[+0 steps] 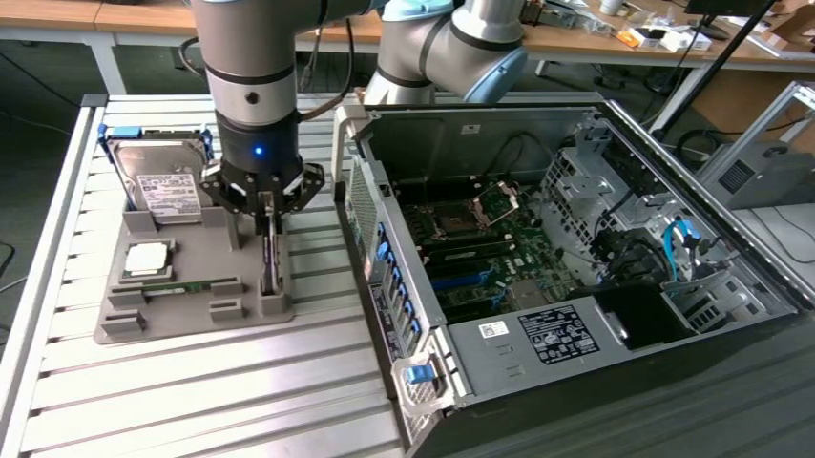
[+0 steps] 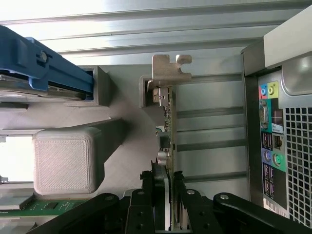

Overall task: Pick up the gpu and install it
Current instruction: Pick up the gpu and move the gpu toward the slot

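**Pincer** [image 1: 267,212] [image 2: 167,184]: 2 black fingers [image 2: 157,181] clamped on the upper edge of the gpu [image 1: 269,260] [image 2: 167,119], 1 on each face.

**Gpu:** thin dark card standing on edge in a slot of the grey holder tray [image 1: 191,320], silvery bracket [image 2: 170,68] at its far end. Judged light, stiff and fragile; bare board edge is the safest hold, clear of components and connector.

**Arm** [image 1: 252,76]: wrist vertical, pointing straight down over the tray.

**Also on tray:** 1 hard drive [image 1: 166,186], 1 processor [image 1: 147,258], 1 memory stick [image 1: 191,286].

**Beside tray:** open computer case [image 1: 382,239], on the slatted metal surface [image 1: 191,405].
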You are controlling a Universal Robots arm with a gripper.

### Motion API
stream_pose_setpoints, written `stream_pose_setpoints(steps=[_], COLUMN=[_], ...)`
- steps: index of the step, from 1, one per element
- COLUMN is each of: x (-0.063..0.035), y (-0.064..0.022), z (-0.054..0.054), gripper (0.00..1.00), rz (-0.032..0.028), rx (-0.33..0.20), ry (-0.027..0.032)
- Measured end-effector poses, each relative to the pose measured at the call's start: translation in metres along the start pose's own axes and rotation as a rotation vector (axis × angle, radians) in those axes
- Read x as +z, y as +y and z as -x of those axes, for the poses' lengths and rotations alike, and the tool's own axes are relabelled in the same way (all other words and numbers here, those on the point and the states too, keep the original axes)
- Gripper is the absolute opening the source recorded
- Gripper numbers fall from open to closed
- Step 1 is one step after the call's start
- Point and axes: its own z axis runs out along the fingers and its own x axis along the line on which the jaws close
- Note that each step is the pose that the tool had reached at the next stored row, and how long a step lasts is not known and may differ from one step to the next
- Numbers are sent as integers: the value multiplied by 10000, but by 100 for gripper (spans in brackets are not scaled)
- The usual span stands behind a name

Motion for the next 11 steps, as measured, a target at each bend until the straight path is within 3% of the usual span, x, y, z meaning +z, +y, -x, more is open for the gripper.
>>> stream_pose_setpoints(steps=[11], x=[-78], y=[1], z=[2], gripper=[27], rz=[0], rx=[0], ry=[0])
